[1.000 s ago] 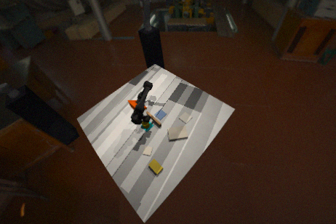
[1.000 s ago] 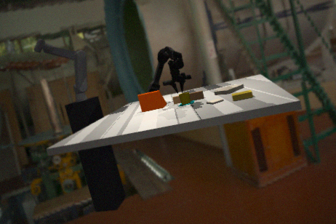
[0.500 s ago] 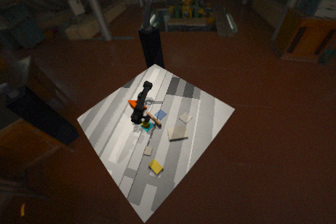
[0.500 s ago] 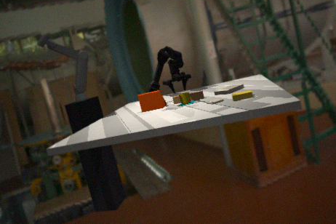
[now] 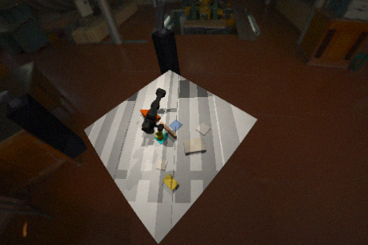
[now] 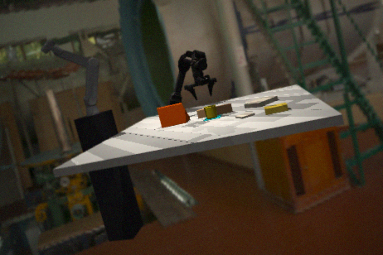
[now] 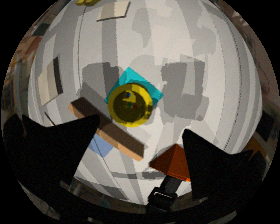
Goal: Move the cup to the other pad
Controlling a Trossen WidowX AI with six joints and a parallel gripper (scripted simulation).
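Observation:
The yellow cup (image 5: 159, 134) (image 6: 210, 111) (image 7: 130, 105) stands upright on the cyan pad (image 5: 161, 141) (image 6: 205, 118) (image 7: 134, 77), with marbles inside it in the wrist view. The light blue pad (image 5: 175, 125) (image 7: 99, 146) lies a short way off, partly behind a brown bar (image 5: 169, 130) (image 6: 220, 108) (image 7: 108, 131). My gripper (image 6: 201, 88) (image 7: 141, 126) is open and empty. It hangs well above the cup, clear of it.
An orange wedge (image 5: 148, 113) (image 6: 172, 115) (image 7: 171, 161) stands beside the arm. A yellow block (image 5: 170, 182) (image 6: 276, 108), a tan slab (image 5: 194, 145) (image 6: 260, 102) and two small pale tiles (image 5: 203, 128) (image 5: 162, 165) lie on the striped table (image 5: 223, 118) (image 6: 166, 139).

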